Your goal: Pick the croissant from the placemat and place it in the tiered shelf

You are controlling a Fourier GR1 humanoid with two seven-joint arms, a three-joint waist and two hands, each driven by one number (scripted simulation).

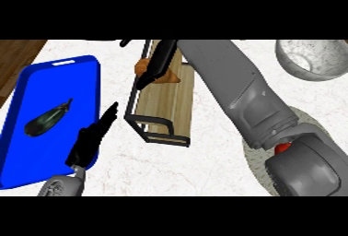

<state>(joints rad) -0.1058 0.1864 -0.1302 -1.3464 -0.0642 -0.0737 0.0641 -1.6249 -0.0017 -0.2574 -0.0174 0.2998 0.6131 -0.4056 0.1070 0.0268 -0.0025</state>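
The orange-brown croissant [170, 76] lies on the wooden boards of the black-framed tiered shelf [163, 110], near its far end. My right hand [158, 62] reaches across from the right and lies over the croissant. Its fingers are stretched out straight toward the shelf's left rail and hide the croissant's middle. The round speckled grey placemat [309, 120] sits at the lower right, mostly hidden under my right forearm. My left hand [92, 138] rests open at the blue tray's right edge, fingers pointing up, left of the shelf.
A blue tray [61, 83] at the left holds a dark eggplant [48, 119]. A grey speckled bowl [316, 57] stands at the far right. Brown floor shows past the counter's left edge [17, 55].
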